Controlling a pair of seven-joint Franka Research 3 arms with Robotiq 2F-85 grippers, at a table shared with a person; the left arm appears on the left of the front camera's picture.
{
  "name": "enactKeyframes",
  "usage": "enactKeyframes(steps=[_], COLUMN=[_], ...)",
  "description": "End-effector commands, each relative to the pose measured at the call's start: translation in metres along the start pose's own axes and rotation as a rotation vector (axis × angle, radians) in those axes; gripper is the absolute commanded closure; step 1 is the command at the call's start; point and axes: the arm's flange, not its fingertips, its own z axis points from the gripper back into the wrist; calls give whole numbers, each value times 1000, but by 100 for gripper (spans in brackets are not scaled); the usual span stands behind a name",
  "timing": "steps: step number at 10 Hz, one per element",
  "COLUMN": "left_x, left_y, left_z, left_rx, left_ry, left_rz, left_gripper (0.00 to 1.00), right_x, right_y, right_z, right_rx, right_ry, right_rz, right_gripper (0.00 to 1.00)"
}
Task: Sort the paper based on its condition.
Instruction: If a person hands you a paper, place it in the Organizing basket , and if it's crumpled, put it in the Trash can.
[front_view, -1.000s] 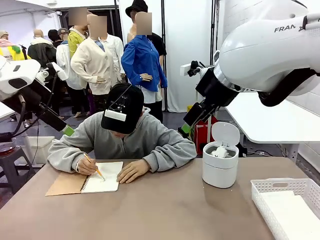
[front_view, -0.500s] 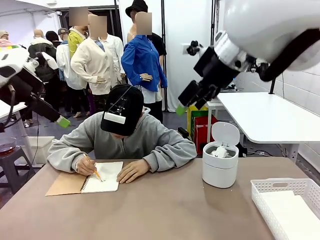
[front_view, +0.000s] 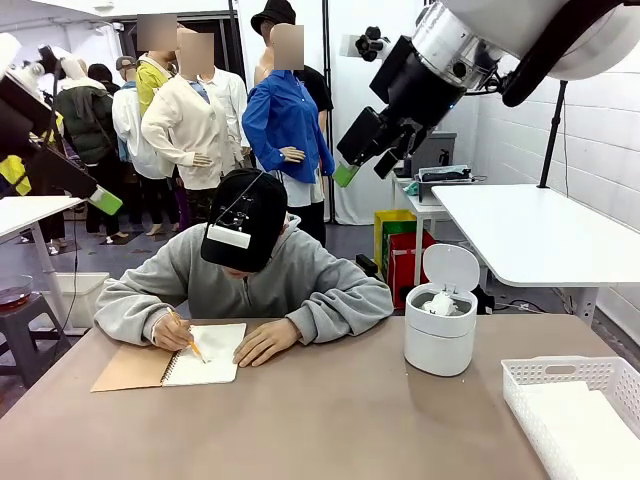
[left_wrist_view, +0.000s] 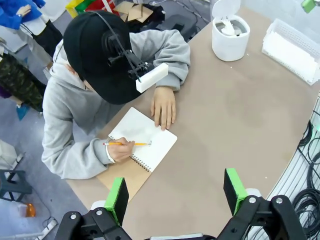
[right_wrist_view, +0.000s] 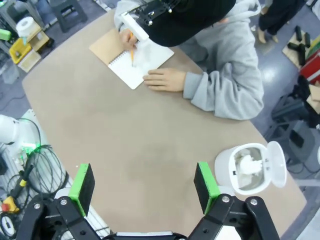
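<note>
Sitting crumpled in a white bin (front_view: 440, 345) with its lid flipped up, a wad (front_view: 437, 300) of paper lies well below the right gripper (front_view: 350, 172), just past the right-hand finger in the wrist view. Flat, smooth sheets (front_view: 590, 425) lie in a white basket (front_view: 560, 366), farther from that gripper than the bin, at the bench (front_view: 330, 420) corner. The right arm is raised high, its gripper tilted down toward the person (front_view: 250, 280), with its jaws spread wide and nothing between them. The left gripper (left_wrist_view: 176, 192) hangs high too, well off the bench and pointing down at it. Its jaws stand wide apart and empty. Below and ahead of it a notebook (left_wrist_view: 145, 137) lies open. One hand (left_wrist_view: 120, 150) holds a pencil (left_wrist_view: 127, 144) on the page and the other hand (left_wrist_view: 164, 105) rests flat at the page's edge. Bin and basket sit far beyond this gripper's right-hand finger.
</note>
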Motion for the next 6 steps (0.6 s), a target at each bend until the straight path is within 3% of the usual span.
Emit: enactKeyframes(steps=[1,6], left_x=[9,10], left_y=[4,1], left_z=[7,10], left_rx=[30,17], left_ry=[22,-6], left_rz=[-32,-18], left_gripper=[0,0], right_x=[-1,0], right_y=[-1,-2], right_z=[0,1], right_rx=[-10,-8], right_ry=[9,-1], right_rz=[0,-1], right_gripper=[0,0])
